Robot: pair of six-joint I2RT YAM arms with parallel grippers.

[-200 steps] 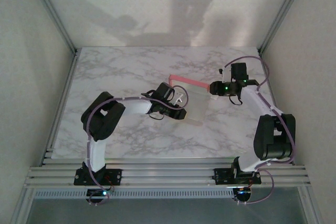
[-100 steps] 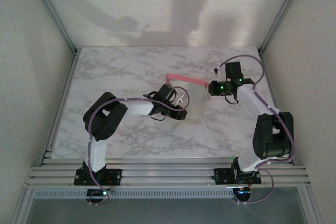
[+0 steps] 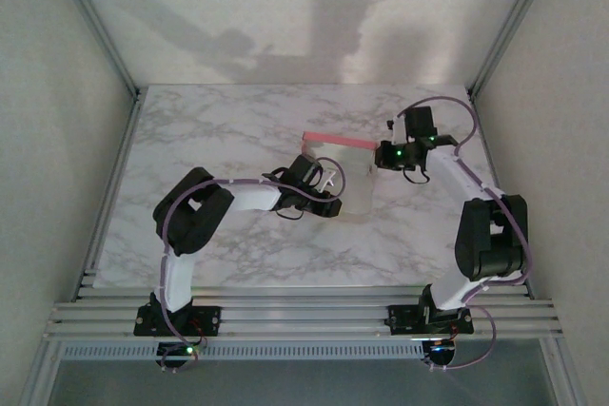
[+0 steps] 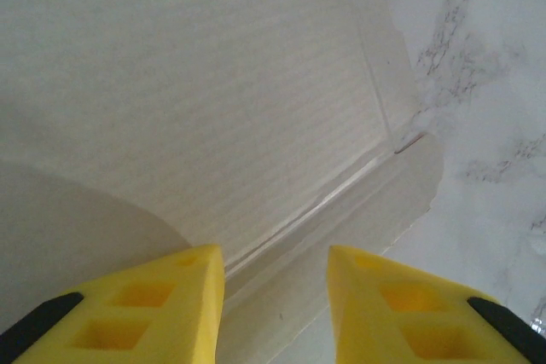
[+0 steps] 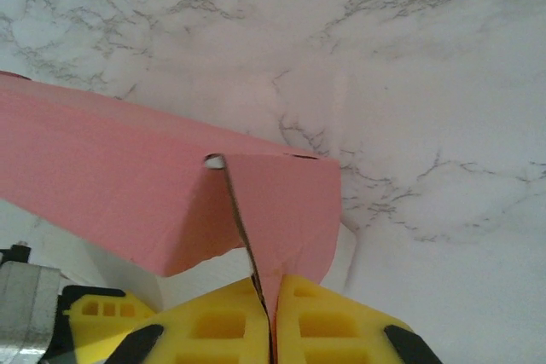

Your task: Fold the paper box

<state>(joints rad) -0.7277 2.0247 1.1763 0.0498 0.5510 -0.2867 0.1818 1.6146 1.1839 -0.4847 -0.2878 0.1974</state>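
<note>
The right gripper (image 5: 271, 289) is clenched. Its two yellow fingers (image 5: 320, 317) are pressed together on a thin pink flap of the paper box (image 5: 111, 181), and the flap's edge stands upright in the seam between them. From above, this gripper (image 3: 380, 155) sits at the right end of the box's raised pink strip, toward the table's far right part.

The left gripper (image 4: 275, 266) is released. Its two yellow fingers (image 4: 166, 300) stand apart with a clear gap between them. Through that gap shows the white face of the box (image 4: 213, 100), with a crease line running across it and a small tab at the corner. I cannot tell whether the fingertips touch the board or hang just above it. Nothing is pinched between them. From above, this gripper (image 3: 326, 189) is over the left side of the white panel, near the middle of the table (image 3: 228, 125).

The box (image 3: 350, 183) lies a little right of the table's middle. Its white panel rests on the marble top, and its far edge is turned up so the pink side shows.

There is one paper box. There are two arms, each with one gripper, and each gripper has two fingers. One flap is gripped.
</note>
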